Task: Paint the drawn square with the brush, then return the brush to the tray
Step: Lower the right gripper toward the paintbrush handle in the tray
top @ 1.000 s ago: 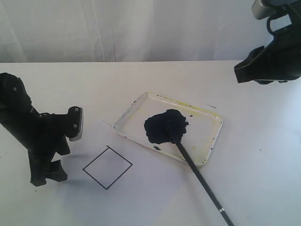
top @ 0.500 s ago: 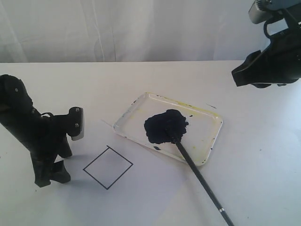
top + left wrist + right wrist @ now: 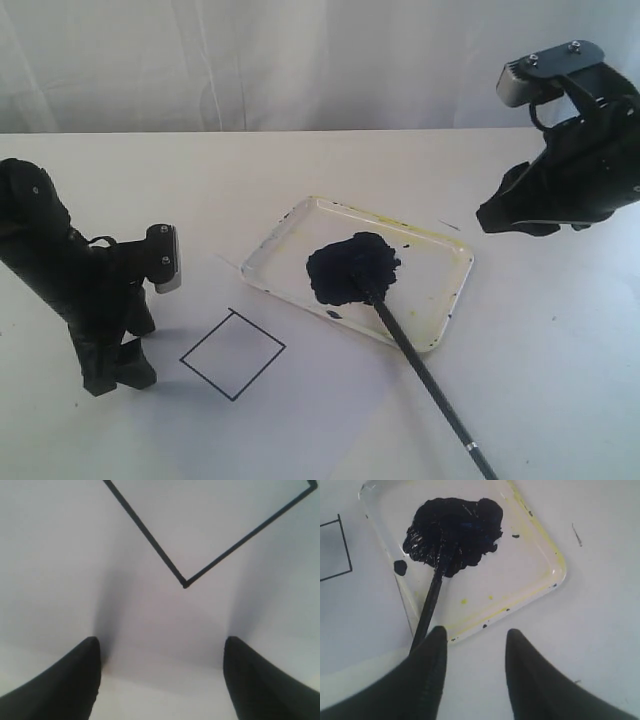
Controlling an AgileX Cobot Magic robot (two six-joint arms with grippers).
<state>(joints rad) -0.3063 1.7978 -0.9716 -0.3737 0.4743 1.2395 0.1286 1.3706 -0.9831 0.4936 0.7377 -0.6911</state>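
Black brush handle crosses tray rim; left fingers apart, right fingers apart, both empty

Holding black left end effector low, fingers spread wide, empty; black right end effector raised, tilted downward, fingers parted, empty.

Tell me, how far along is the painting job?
Nothing done yet: the drawn square is blank. In hand: the open right gripper hovers near the brush, which lies with its tip in the tray. Left: grasp, paint the square, return the brush.
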